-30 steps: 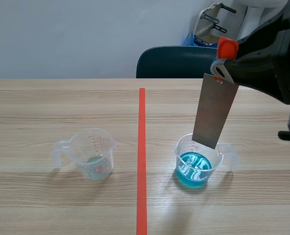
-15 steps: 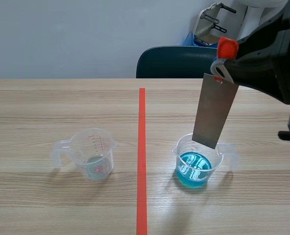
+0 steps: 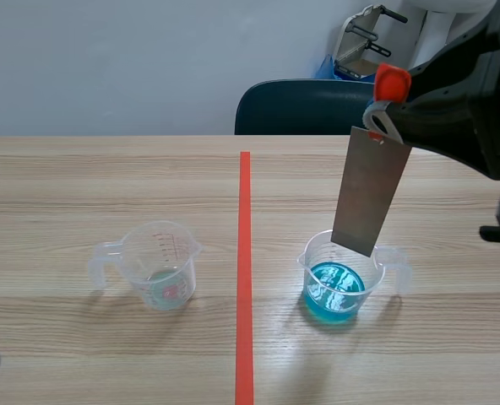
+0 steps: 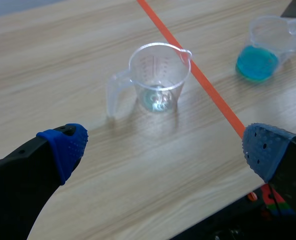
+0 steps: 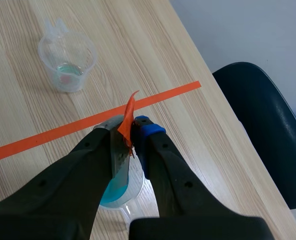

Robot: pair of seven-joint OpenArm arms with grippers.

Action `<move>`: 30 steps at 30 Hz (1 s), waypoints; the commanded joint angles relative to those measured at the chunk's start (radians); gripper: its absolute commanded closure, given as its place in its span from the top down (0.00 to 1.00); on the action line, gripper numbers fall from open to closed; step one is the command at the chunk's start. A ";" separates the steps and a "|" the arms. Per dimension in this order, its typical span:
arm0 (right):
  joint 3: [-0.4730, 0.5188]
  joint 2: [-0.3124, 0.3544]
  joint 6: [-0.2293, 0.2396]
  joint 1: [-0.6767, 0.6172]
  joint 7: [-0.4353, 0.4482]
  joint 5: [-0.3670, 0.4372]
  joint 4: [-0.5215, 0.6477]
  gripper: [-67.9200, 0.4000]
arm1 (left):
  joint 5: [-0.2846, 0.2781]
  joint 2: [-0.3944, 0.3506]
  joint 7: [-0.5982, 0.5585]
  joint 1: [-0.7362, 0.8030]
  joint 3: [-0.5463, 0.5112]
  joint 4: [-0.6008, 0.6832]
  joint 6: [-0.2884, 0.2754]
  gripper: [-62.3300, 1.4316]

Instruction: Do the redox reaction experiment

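1. Metal strip [image 3: 370, 190] hangs slightly tilted, pinched at its top by the right hand [image 3: 387, 105], its lower end at the rim of the beaker of blue liquid [image 3: 334, 291].
2. Left hand [image 4: 164, 147] is spread wide, low over the worktop [image 4: 63, 60], with the nearly empty clear beaker [image 4: 158, 75] ahead of it.
3. Orange tape line [image 3: 244, 253] runs between the two beakers.

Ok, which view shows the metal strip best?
Scene view: the whole metal strip hangs from the right gripper over the blue cup. Right wrist view shows it steeply foreshortened; left wrist view, at most a corner.
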 commanded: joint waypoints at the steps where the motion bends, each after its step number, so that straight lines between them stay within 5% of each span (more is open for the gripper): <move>1: 0.009 0.003 -0.004 0.012 0.012 0.008 0.016 0.02 | -0.006 0.001 -0.003 -0.045 0.024 0.005 -0.005 1.00; 6: 0.008 0.003 -0.004 0.012 0.012 0.008 0.016 0.02 | -0.006 -0.047 0.019 -0.196 0.132 -0.039 -0.009 1.00; 16: 0.008 0.003 -0.004 0.012 0.012 0.008 0.016 0.02 | 0.006 -0.084 0.018 -0.555 0.427 -0.178 0.043 0.18; 18: 0.008 0.003 -0.004 0.012 0.012 0.008 0.016 0.02 | 0.023 -0.084 0.018 -0.639 0.497 -0.230 0.052 0.08; 30: 0.008 0.003 -0.004 0.012 0.012 0.008 0.016 0.02 | 0.046 -0.002 0.017 -1.082 0.884 -0.553 0.138 0.06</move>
